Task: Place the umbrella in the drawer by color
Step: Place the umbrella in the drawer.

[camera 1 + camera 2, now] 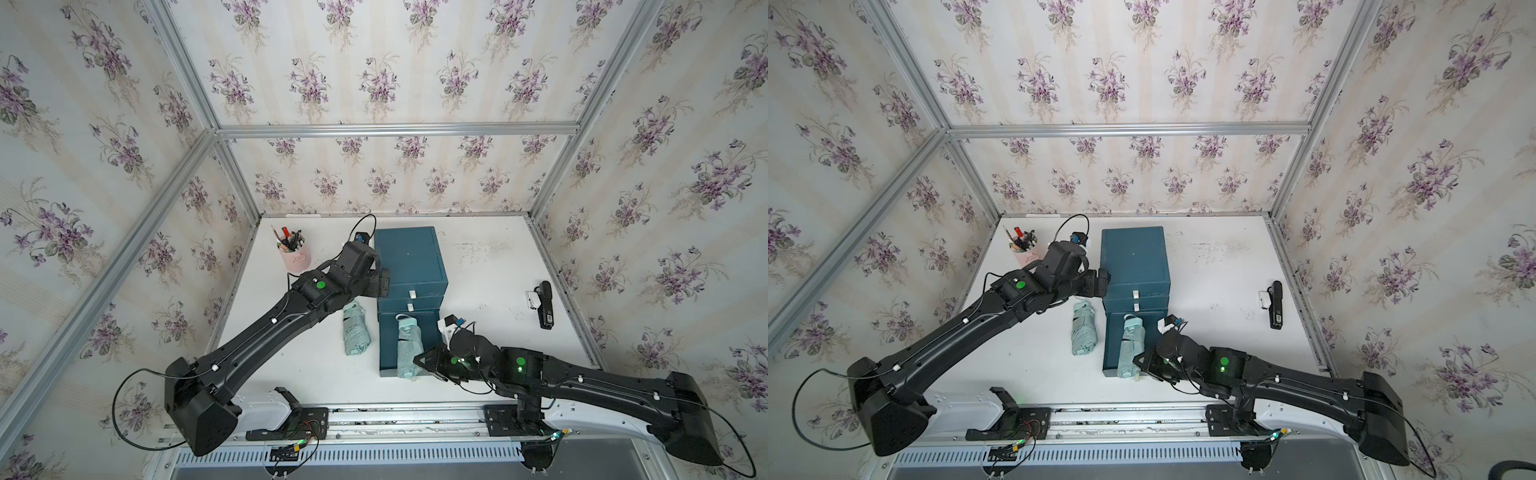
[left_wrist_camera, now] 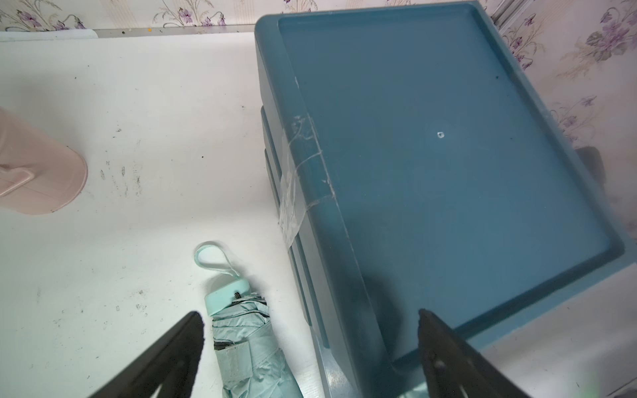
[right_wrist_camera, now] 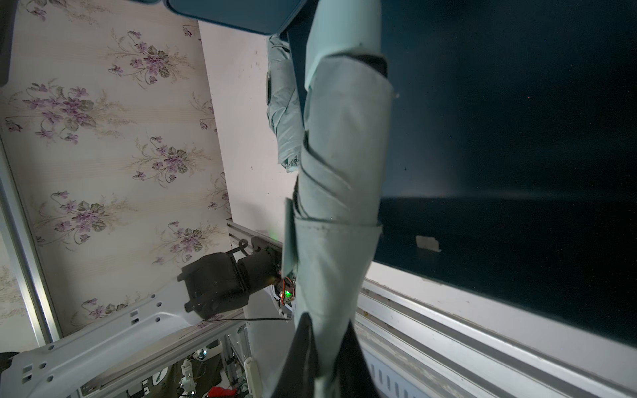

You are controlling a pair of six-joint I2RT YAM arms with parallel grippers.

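Step in hand: lowering the held umbrella (image 1: 409,349) into the open bottom drawer (image 1: 388,345) of the drawer unit (image 1: 409,257).
Right tool (image 3: 325,330): pinched narrow on that mint umbrella's end opposite the handle, at the drawer unit's front.
Doing it well: turn it lengthwise, bring the gripped end inside the front wall, lay it flat, then release. I cannot tell if it touches the floor yet.
Left tool (image 2: 309,313): wide, empty, above the drawer unit's left-arm side.
In the way: the front wall may catch the overhanging end.
Around: second umbrella (image 1: 355,328) on the counter (image 1: 478,270) just beside the drawer unit; pen cup (image 1: 296,255) beyond it; black device (image 1: 544,305) well apart on the opposite side.
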